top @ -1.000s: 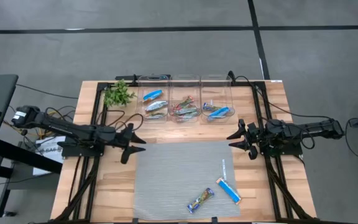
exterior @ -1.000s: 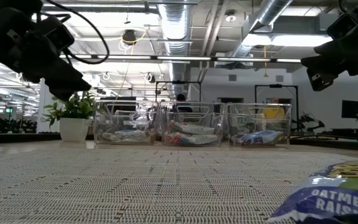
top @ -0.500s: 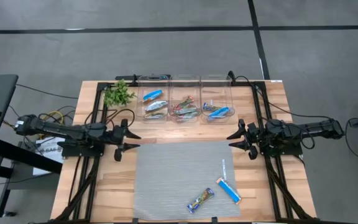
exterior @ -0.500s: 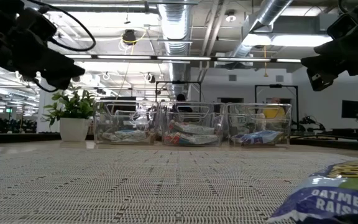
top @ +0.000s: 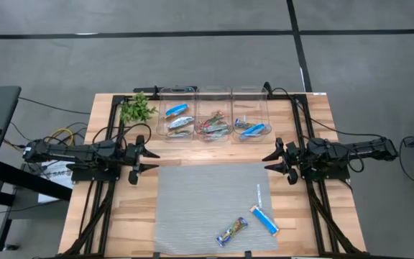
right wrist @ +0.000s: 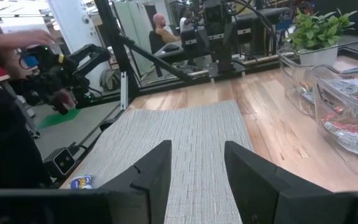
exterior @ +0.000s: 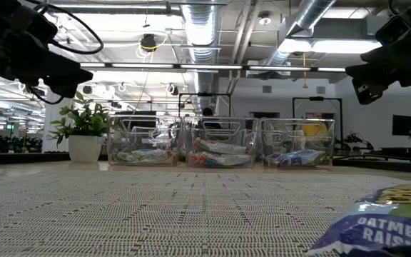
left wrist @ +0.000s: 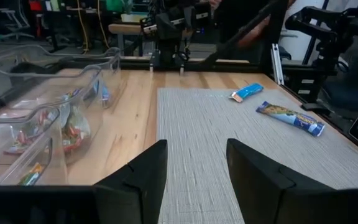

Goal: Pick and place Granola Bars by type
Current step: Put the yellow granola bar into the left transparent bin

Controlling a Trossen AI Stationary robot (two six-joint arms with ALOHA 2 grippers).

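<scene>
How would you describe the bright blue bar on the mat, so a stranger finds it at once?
Look at the grey mat in the table's middle. Near its front right corner lie two bars. The bright blue bar is the rightmost; its neighbour has a multicoloured wrapper.

glossy wrapped granola bars (top: 264, 219) lie on a matt woven mat (top: 207, 205) over smooth wooden table (top: 322, 119); 3 clear plastic bins (top: 214, 115).
</scene>
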